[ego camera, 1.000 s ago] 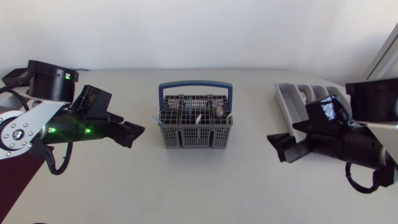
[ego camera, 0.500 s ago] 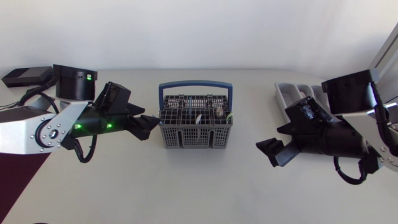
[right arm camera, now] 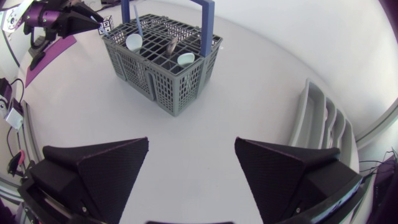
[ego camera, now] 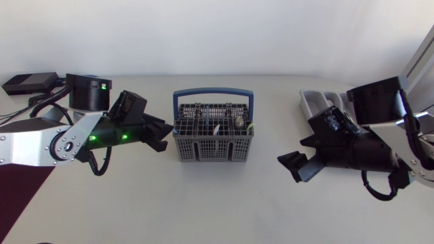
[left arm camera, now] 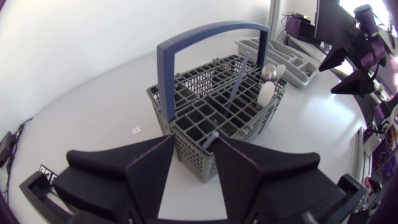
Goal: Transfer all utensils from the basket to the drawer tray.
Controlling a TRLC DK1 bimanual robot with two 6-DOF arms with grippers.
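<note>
On the matte white table (ego camera: pixel 224 210), the left arm has swung in. Its left gripper (ego camera: pixel 161 134), fingers spread and empty, now sits just beside the grey plastic lattice basket (ego camera: pixel 213 148), so a first pick looks close. The right gripper (ego camera: pixel 291 168), likewise spread, has edged away from the ribbed grey drawer tray (ego camera: pixel 310 108). Slim utensils (ego camera: pixel 239 123) stand in the basket.

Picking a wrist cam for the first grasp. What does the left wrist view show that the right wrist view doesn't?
Left wrist only: the basket close up, its near corner just ahead of the open left gripper, with a pale handle tip poking up there. Right wrist only: bare table between the fingers of the open right gripper, with the basket well ahead. Both: basket, spoons, tray.
</note>
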